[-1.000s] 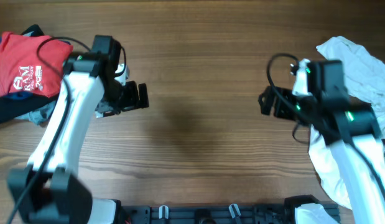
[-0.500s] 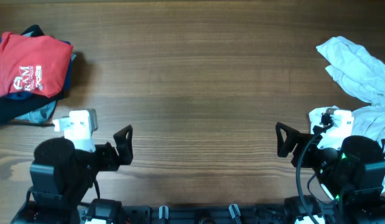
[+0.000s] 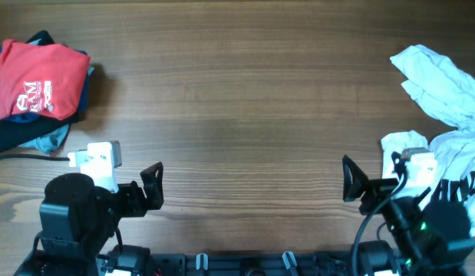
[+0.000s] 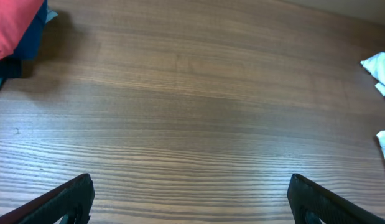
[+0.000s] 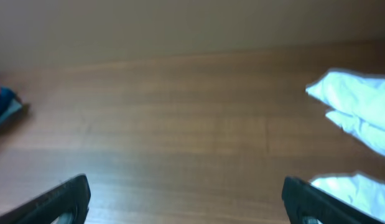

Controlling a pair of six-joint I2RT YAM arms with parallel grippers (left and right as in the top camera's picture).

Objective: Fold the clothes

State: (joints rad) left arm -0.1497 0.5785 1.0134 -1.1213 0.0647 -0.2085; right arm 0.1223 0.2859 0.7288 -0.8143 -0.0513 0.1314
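Red T-shirt [image 3: 39, 78] folded atop dark ones [image 3: 14, 134], worktop's [image 3: 245, 115] far-left corner: likely finished stack. White shirts [image 3: 440, 84] crumpled at right edge, presumably waiting. Left pincer [image 4: 189, 190], right pincer [image 5: 186, 186] spread apart, empty, near edge.

The surface [image 3: 245, 115] is brown wood with a fine straight grain, smooth and matt. At its far left corner the red T-shirt [image 3: 37, 77] is soft matt cloth with flat white print, lying on dark blue cloth [image 3: 11, 134]. By the right edge the white T-shirts [image 3: 440, 80] are thin, creased cloth. The left hand [image 4: 191, 199] and right hand [image 5: 186, 199] have matt black plastic fingers.
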